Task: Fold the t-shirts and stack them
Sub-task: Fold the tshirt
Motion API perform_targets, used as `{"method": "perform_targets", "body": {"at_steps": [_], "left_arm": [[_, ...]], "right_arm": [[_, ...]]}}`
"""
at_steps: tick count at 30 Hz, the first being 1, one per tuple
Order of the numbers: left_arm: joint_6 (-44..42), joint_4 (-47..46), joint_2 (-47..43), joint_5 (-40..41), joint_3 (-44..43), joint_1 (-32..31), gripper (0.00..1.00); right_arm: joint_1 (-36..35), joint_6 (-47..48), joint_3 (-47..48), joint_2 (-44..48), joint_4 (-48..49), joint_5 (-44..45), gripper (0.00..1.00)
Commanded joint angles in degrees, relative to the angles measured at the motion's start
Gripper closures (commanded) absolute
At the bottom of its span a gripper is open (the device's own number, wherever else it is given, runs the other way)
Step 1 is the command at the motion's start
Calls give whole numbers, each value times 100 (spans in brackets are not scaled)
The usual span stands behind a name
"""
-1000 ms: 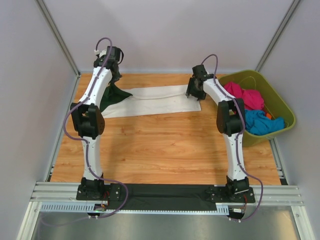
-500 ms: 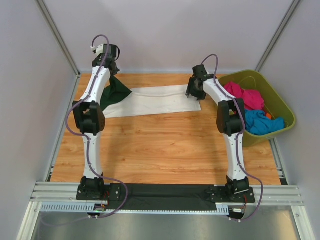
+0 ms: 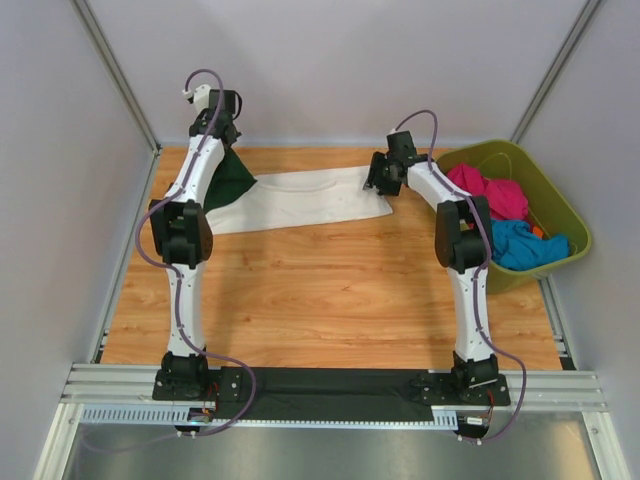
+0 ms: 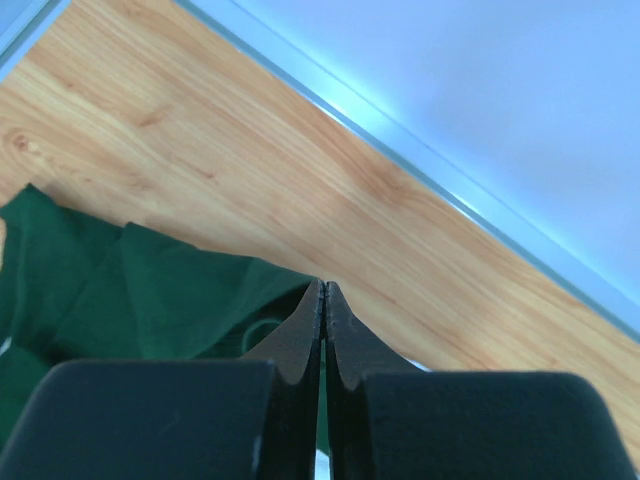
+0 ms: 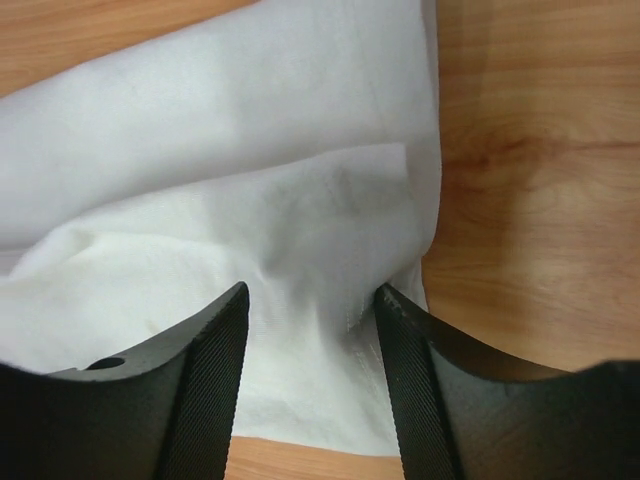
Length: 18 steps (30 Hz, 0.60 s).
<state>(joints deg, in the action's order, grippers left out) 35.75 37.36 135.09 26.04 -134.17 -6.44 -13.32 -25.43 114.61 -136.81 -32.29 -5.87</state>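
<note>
Top: t-shirt (image 3: 300, 200) lies on table (image 3: 330, 290), left of tub (image 3: 520, 278); green sleeve (image 3: 232, 180), end farthest from tub, raised.
Left wrist: left end effector (image 4: 322, 290) pressed together, pinching green sleeve.
Right wrist: right end effector (image 5: 310, 295) spread, astride white fold.

No legible text, label, brand, number or sign appears in any view. The exposed side of the t-shirt (image 3: 300, 200) shows plain white and dark green fabric only.
</note>
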Motion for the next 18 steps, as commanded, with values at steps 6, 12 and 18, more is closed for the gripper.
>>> {"method": "perform_targets", "body": {"at_steps": [6,12,18], "left_arm": [[73,-739,167,637,145,37,100],[82,-669,185,1367,145,37,100],[64,-590,193,1623,163,107,100]], "right_arm": [[-48,-94,299,287,760,-750,49],[-39,55,458,138,-347,577,49],[-48,126,176,321,-708,1096,51]]}}
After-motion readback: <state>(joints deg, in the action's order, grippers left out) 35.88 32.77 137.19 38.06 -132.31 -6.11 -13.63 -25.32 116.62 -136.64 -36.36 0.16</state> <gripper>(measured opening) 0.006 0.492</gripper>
